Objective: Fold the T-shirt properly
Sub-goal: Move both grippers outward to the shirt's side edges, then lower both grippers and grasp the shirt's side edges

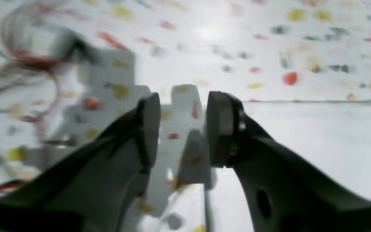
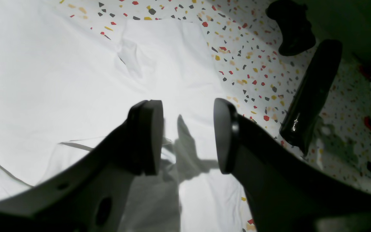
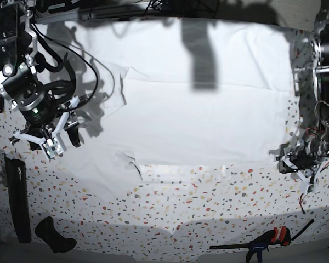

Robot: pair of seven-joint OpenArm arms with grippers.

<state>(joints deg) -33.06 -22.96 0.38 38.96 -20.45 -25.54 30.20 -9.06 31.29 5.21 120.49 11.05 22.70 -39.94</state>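
Surface: a white table [image 3: 170, 213] speckled with red, yellow and dark chips is seen across all views; its near edge is curved in the base view.
T-shirt [image 3: 203, 118]: spread flat over the far and middle part of the table, one sleeve [image 3: 107, 90] on the base view's left, creases near its lower left hem; shadows of the arms are cast across its top edge.
Right fingers [image 2: 188, 137]: held apart with nothing between them, hung above the shirt's left side near the sleeve; their shadow is thrown on the cloth below.
Left fingers [image 1: 183, 129]: seen parted with an empty gap, low at the shirt's right edge; the view is blurred, and white cloth is made out to their right.
Left arm [image 3: 324, 109]: placed at the base view's right edge, with red and black wires [image 3: 312, 181] trailing by it.
Other items: a long black bar [image 3: 17, 197] and a black handle-like object [image 3: 54, 234] are laid at the table's left front; a black and orange clamp [image 3: 263, 241] is laid at the right front.
Room: dark beyond the table; little can be told.
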